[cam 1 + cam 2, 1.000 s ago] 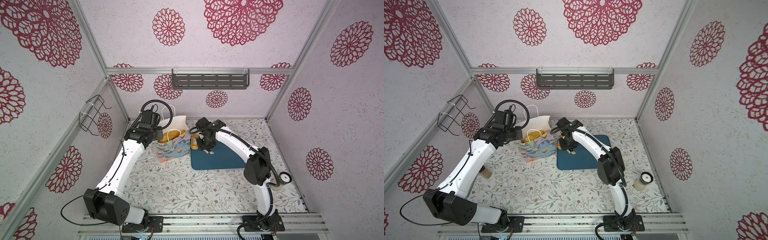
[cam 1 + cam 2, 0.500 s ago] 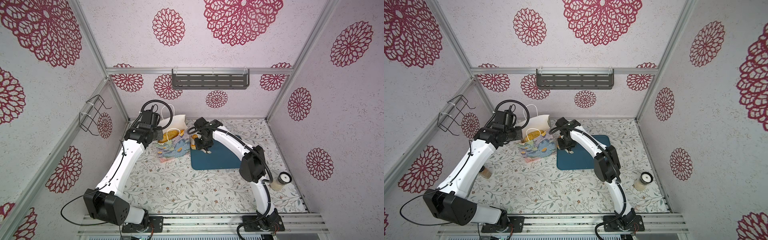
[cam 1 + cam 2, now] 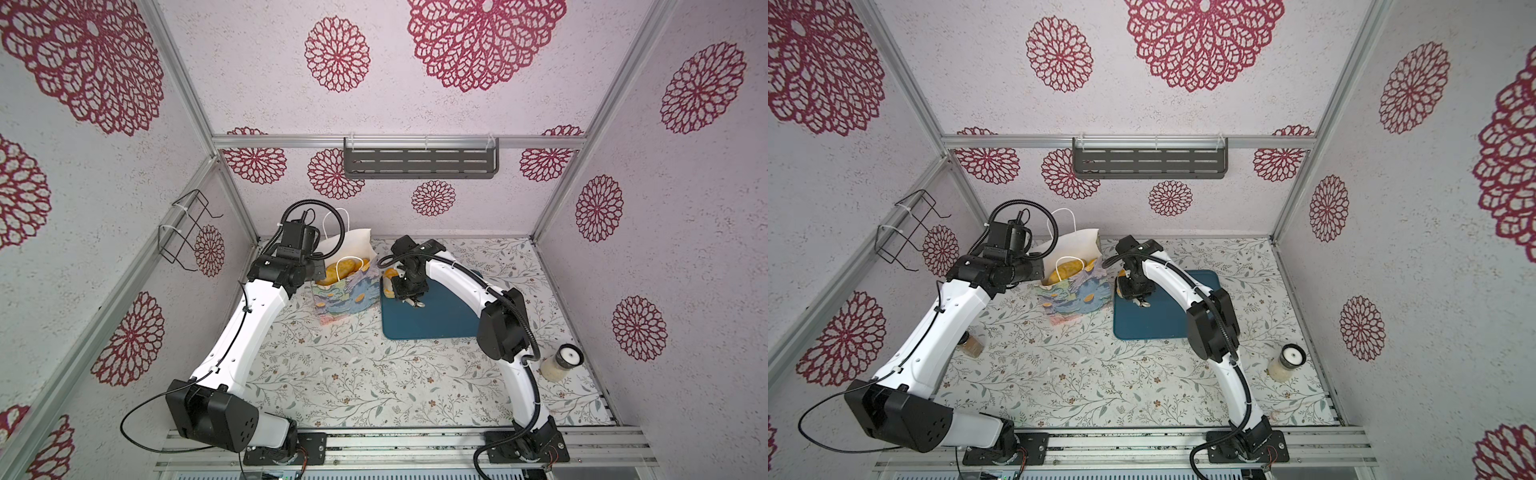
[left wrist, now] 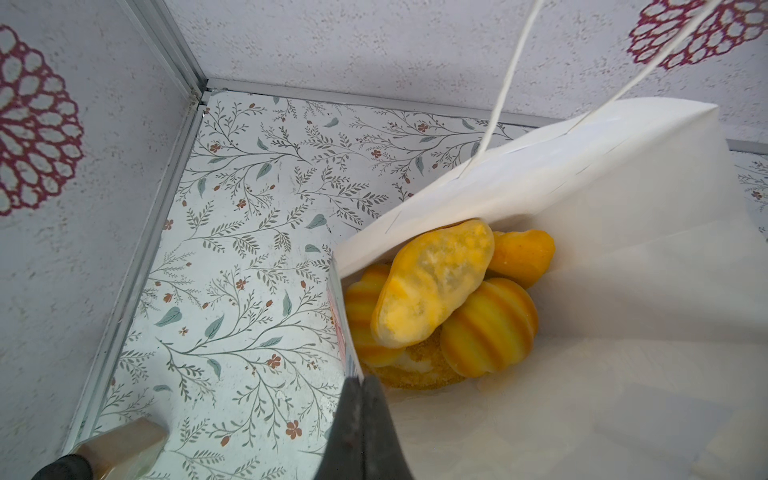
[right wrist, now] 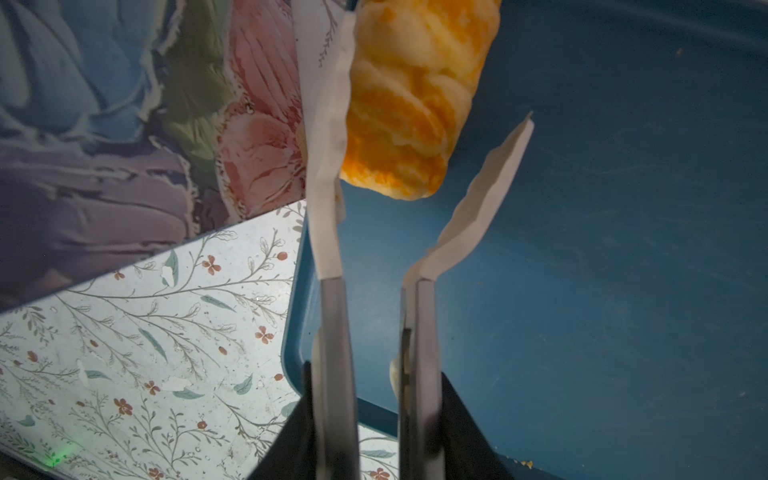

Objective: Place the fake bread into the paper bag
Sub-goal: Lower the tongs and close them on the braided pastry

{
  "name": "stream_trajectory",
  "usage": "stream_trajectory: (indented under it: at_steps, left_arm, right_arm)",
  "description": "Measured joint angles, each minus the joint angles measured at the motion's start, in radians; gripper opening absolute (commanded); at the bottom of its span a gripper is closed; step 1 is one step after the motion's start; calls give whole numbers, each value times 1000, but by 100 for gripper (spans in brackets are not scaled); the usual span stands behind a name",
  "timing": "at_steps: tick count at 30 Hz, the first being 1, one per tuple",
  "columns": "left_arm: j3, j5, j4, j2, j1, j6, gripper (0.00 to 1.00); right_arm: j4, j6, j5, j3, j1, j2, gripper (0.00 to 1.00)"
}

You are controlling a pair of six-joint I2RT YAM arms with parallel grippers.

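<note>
The paper bag (image 3: 345, 291) (image 3: 1075, 295) stands upright with several fake breads (image 4: 432, 286) inside. My left gripper (image 4: 360, 384) is shut on the bag's rim. One more fake bread (image 5: 409, 104) (image 3: 390, 273) lies at the teal tray's (image 5: 623, 249) far left corner, next to the bag's flowered side (image 5: 124, 124). My right gripper (image 5: 376, 374) (image 3: 409, 286), partly open, holds the arms of the cream-tipped tongs (image 5: 328, 166). One tong tip rests against the bread. The other tip stands off from it with a gap.
The teal tray (image 3: 436, 320) (image 3: 1163, 324) lies right of the bag. A white-lidded jar (image 3: 561, 363) stands at the front right, and a small jar (image 3: 971, 345) beside the left arm. A wire rack (image 3: 187, 228) and a grey shelf (image 3: 419, 162) hang on the walls.
The right arm's elbow has swung a little to the left while its gripper stays over the tray's far left corner. The left arm and bag have not moved.
</note>
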Motion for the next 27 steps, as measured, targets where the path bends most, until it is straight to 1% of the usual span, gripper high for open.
stream_trajectory:
  at_steps: [4,8,12,19,27]
  left_arm:
    - [-1,0,-2,-2,0,0,0]
    - [-1,0,-4,-1,0,0,0]
    - [-1,0,-4,-2,0,0,0]
    - [-1,0,-4,-2,0,0,0]
    - [-1,5,-4,-2,0,0,0]
  right_arm:
    - [0,-11,-13,0,-5,3,31]
    - [7,-16,-25,0,-6,4,22]
    - [14,-23,-32,-15,-9,4,10]
    - [83,-22,-40,-119,-10,-42,5]
    - [167,19,-37,-327,-21,-183,2]
